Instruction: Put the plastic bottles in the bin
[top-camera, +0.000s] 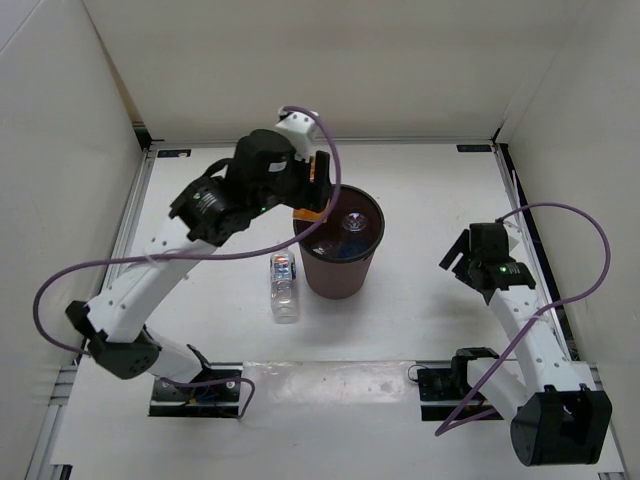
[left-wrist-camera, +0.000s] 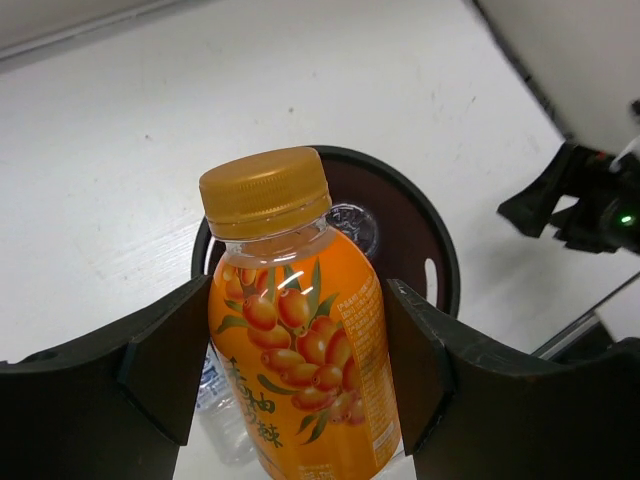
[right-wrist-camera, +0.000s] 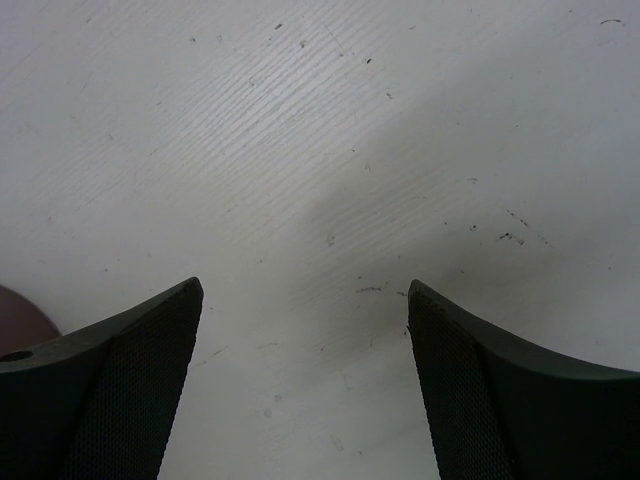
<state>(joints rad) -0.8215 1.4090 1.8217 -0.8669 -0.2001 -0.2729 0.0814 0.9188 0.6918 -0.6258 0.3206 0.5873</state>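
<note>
My left gripper (left-wrist-camera: 300, 375) is shut on the short orange bottle (left-wrist-camera: 300, 340), held cap-up over the far left rim of the round maroon bin (left-wrist-camera: 442, 262). From above, the left gripper (top-camera: 315, 188) hangs at the bin's (top-camera: 372, 262) left rim with orange showing between the fingers. A clear bottle (top-camera: 352, 225) lies inside the bin, also seen past the orange cap as a clear bottle (left-wrist-camera: 352, 224). Another clear bottle (top-camera: 285, 288) with a blue label lies on the table just left of the bin. My right gripper (right-wrist-camera: 305, 300) is open over bare table, empty, to the right of the bin (top-camera: 462, 258).
White walls enclose the white table on three sides. A purple cable loops off each arm. The bin's edge (right-wrist-camera: 25, 318) shows at the lower left of the right wrist view. The right arm (left-wrist-camera: 590, 205) appears beyond the bin in the left wrist view.
</note>
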